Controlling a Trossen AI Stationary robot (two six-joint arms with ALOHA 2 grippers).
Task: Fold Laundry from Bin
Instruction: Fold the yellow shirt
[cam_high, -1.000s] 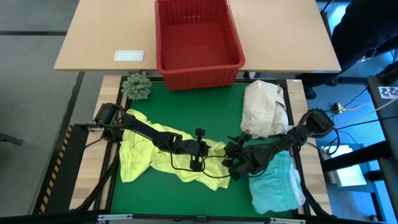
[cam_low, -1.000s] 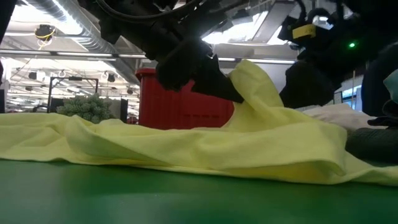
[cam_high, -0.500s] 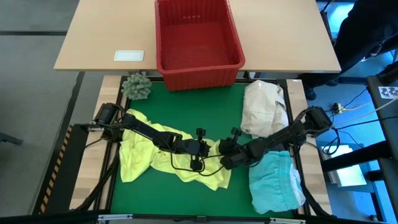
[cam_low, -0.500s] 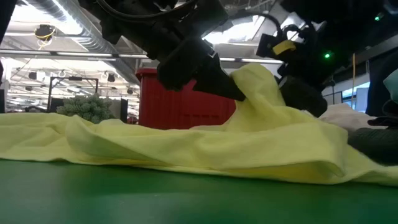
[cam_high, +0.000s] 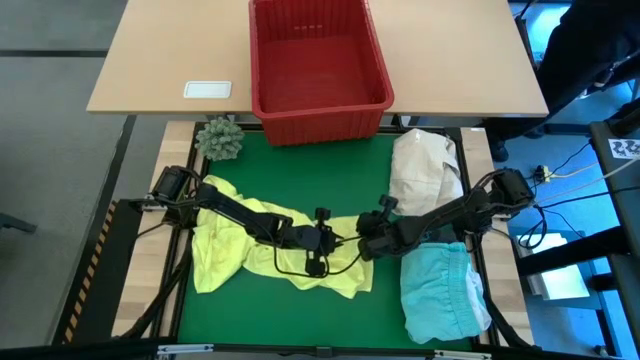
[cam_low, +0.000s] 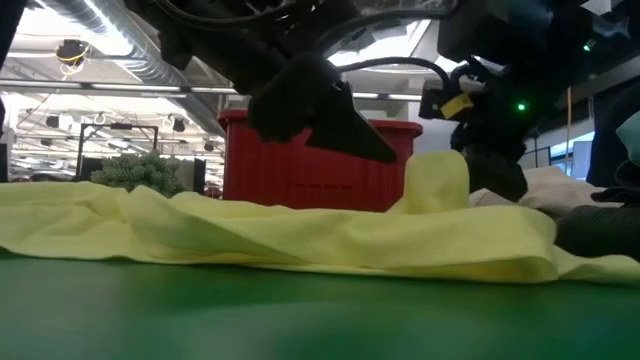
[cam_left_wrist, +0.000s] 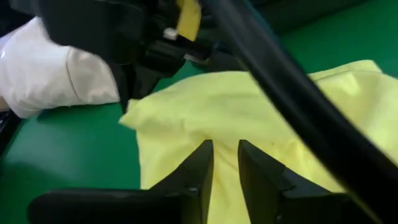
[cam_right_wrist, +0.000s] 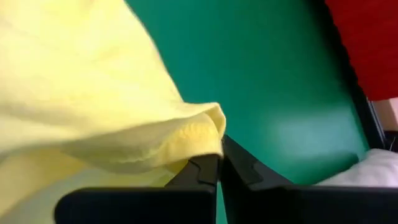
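Near the middle of the bench's green mat, a corner of the yellow garment is pinched in the closed right pincer, while the left pincer stands narrowly parted above the cloth, gripping nothing. Only a thin fold is held, so a slip is likely if it is pulled hard. That bite is shown by both wrist views; the red bin at the far edge is best seen from above.
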